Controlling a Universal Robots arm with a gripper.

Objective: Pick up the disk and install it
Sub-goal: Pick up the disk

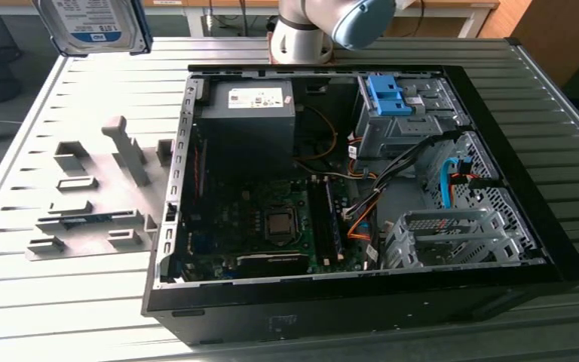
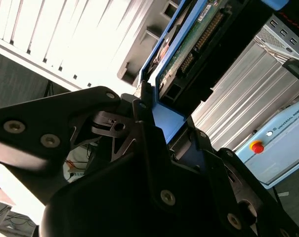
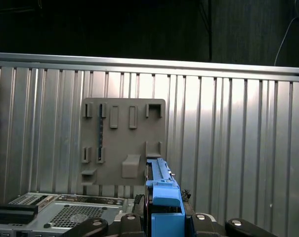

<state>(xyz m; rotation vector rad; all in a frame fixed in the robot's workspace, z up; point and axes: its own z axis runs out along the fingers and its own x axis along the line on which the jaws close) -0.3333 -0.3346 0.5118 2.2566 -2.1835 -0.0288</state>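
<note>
The disk (image 1: pixel 93 26) hangs high above the table's far corner on the exterior view's left, label side showing, with blue rails along its edges. In the second wrist view the disk (image 2: pixel 189 47) shows its green circuit board and blue carrier, and my gripper (image 2: pixel 156 116) is shut on the carrier's near end. The first wrist view has the disk's blue rail (image 3: pixel 163 190) standing edge-on between the black fingers of the gripper (image 3: pixel 164 217), above the slatted table.
An open computer case (image 1: pixel 184 226) lies on the slatted metal table (image 1: pixel 68 302), with a grey power-supply box (image 1: pixel 249 105), a blue bracket (image 1: pixel 390 94) in the drive bay and a metal cage (image 1: pixel 451 234). A grey holder plate (image 1: pixel 99 196) lies beside it. The arm's base (image 1: pixel 315 34) stands behind.
</note>
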